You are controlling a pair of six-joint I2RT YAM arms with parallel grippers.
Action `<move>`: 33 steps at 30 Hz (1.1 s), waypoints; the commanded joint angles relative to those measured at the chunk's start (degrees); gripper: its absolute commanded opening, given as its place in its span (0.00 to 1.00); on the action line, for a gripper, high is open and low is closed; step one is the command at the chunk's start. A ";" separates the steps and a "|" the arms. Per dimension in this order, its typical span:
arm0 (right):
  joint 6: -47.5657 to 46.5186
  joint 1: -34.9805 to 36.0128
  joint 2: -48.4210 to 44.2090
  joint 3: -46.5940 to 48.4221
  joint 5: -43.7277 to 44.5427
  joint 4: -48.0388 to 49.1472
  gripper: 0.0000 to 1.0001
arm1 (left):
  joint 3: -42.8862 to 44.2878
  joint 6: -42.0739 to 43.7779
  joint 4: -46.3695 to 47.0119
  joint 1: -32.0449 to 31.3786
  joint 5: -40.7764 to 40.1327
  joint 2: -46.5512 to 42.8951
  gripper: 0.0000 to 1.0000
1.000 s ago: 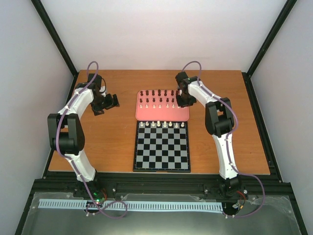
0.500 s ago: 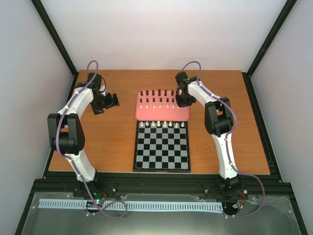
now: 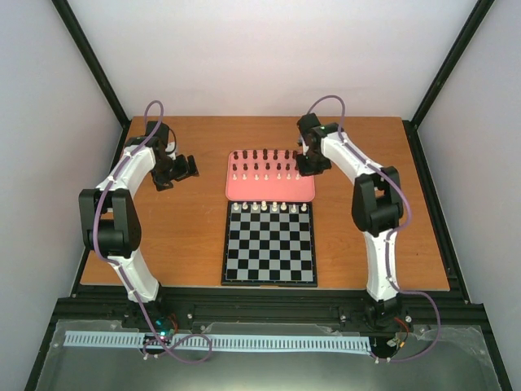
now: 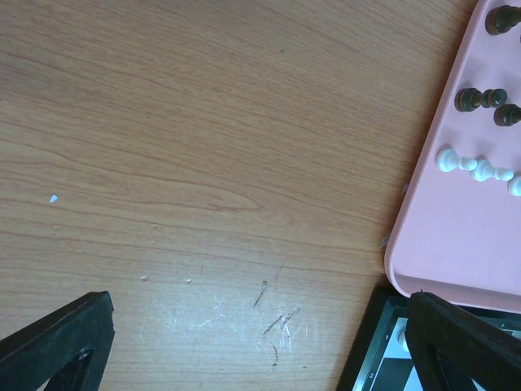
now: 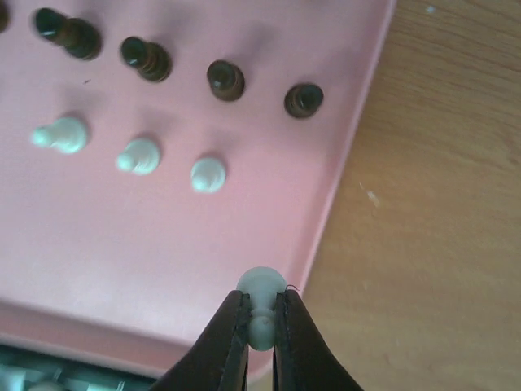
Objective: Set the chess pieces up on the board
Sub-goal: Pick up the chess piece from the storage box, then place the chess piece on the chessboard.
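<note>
**Me:** One white pawn [image 5: 260,287] is pinched in my right tool [image 5: 260,318]. The jaws are closed tight on its waist and its base pokes out past the tips. It hangs at the right-hand rim of the pink tray [image 5: 163,261], close to that tray's near-right corner.

**Colleague:** Where does the board lie from there?

**Me:** The board [image 3: 269,244] sits just against the tray's near edge, so from the pawn it lies back toward my bases and a little left. On the right wrist camera only a dark sliver of it shows below the tray's near edge.

**Colleague:** Which arm is closer?

**Me:** The right one, plainly. My left tool [image 3: 183,169] is well off the tray's left side, above bare bench [image 4: 203,163], with its jaws wide apart and nothing in them.

**Colleague:** And the pawn's axis?

**Me:** It seems to run along the tool, head toward the wrist. From this angle I can't tell whether it hangs plumb or leans.

**Colleague:** What's in the way?

**Me:** More chess pieces [image 3: 255,153] stand in rows on the tray, and a line of white ones [image 3: 263,207] fills the board's row nearest the tray. I'd judge the pawn belongs one row further from the tray. That means carrying it over that white line without clipping it.
</note>
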 commanded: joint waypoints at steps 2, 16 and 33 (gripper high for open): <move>2.21 1.35 -11.04 -7.64 -1.86 -1.56 0.03 | 2.01 0.18 -0.17 -0.04 0.68 0.28 1.00; 9.76 10.44 -24.06 -32.26 -6.34 7.35 0.03 | 1.68 0.22 -0.09 -0.03 0.54 -0.21 1.00; 11.63 9.45 -21.95 -36.31 -4.55 9.53 0.03 | 1.12 0.24 0.06 -0.10 0.35 -0.55 1.00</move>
